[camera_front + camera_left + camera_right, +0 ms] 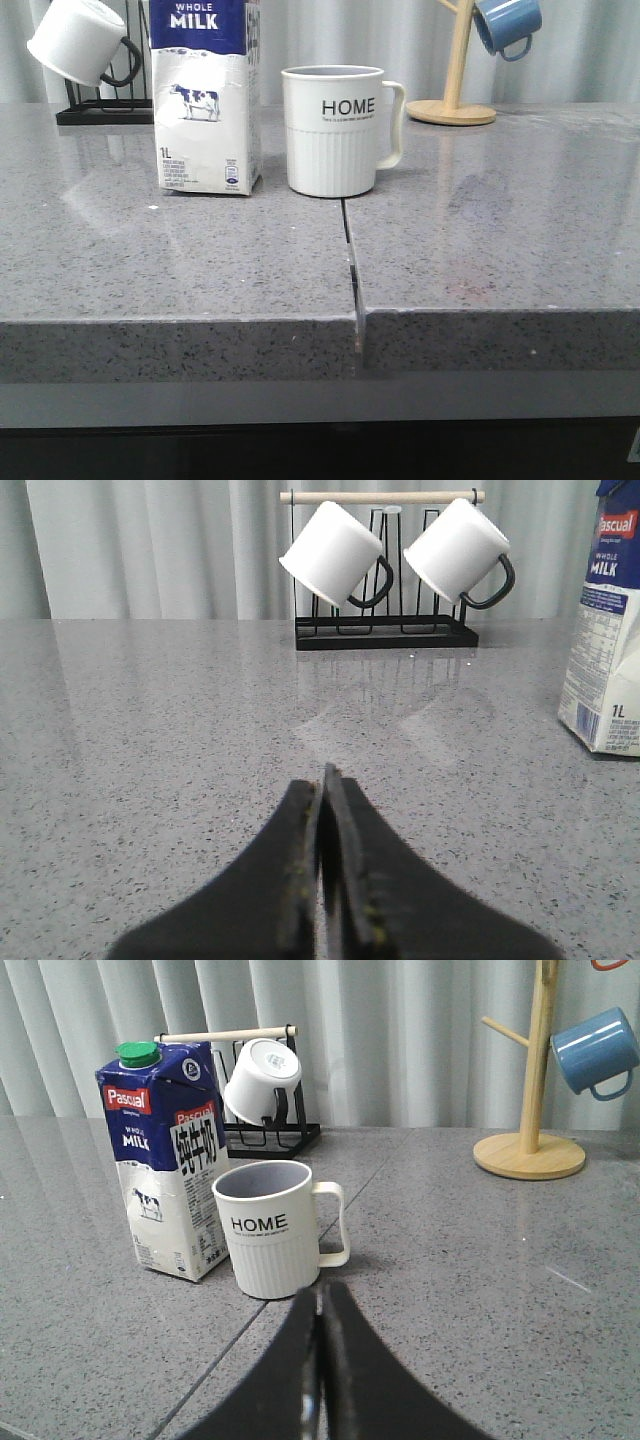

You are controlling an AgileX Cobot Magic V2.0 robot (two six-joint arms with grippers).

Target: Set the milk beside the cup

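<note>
Standing upright just beside the cup, the milk looks placed, so you see both grippers, left gripper and right gripper, closed on nothing.

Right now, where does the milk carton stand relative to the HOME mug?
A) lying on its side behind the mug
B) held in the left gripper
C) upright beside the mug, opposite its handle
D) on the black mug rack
C: the milk carton stands upright on the counter close beside the HOME mug, whose handle points away from it; neither gripper holds it.

milk just beside cup, narrow gap; bare counter in front
</note>
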